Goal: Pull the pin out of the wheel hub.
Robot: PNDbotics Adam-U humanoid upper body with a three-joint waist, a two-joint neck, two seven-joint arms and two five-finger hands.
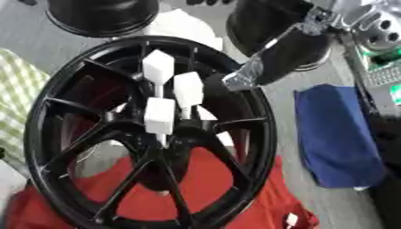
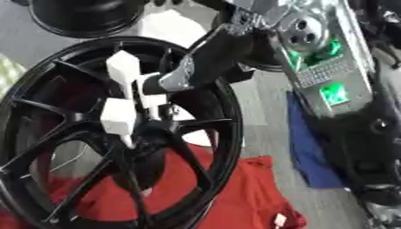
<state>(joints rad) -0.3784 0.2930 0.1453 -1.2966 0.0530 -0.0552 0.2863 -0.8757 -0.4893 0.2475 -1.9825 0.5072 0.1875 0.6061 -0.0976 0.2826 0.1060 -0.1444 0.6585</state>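
Note:
A black spoked wheel hub (image 1: 45,112) stands tilted and fills the left and middle of the left eye view. Three white block-headed pins stick out of its centre: an upper one (image 1: 158,68), one to the right (image 1: 188,89) and a lower one (image 1: 159,117). My right hand (image 1: 274,56) comes in from the upper right and hangs over the hub's upper right rim. Its silver tip (image 1: 237,79) is just right of the right-hand pin, and I cannot tell whether it touches it. My left hand does not show.
A red cloth (image 1: 235,197) lies under the hub's lower part and a blue cloth (image 1: 333,134) on the grey surface to the right. Another black rim (image 1: 102,15) stands at the back. A green-checked cloth (image 1: 15,89) is at the left edge.

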